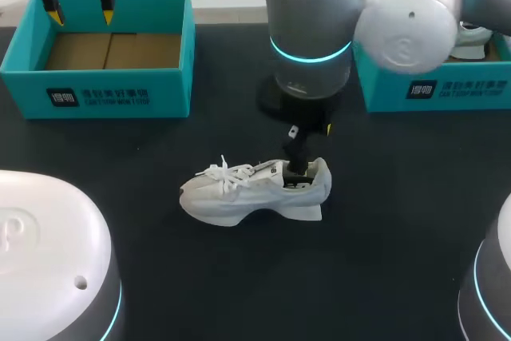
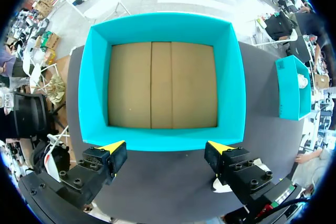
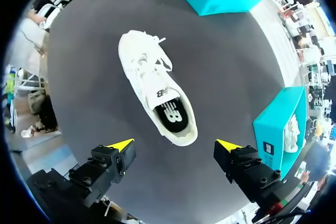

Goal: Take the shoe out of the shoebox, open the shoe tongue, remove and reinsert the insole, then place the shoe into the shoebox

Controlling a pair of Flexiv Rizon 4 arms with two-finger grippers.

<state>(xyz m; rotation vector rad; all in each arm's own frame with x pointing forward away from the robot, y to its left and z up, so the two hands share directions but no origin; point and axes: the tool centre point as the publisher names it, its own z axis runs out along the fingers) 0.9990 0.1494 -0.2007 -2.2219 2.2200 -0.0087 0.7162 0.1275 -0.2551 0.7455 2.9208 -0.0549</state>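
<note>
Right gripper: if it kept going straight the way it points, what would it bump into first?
Probably the shoe, at its heel end, lying straight ahead of the open right gripper. Depth is hard to judge; slightly off, it would meet the table instead.

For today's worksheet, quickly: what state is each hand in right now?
Left hand: open, holding nothing.
Right hand: open, holding nothing; the shoe lies ahead of it.
</note>
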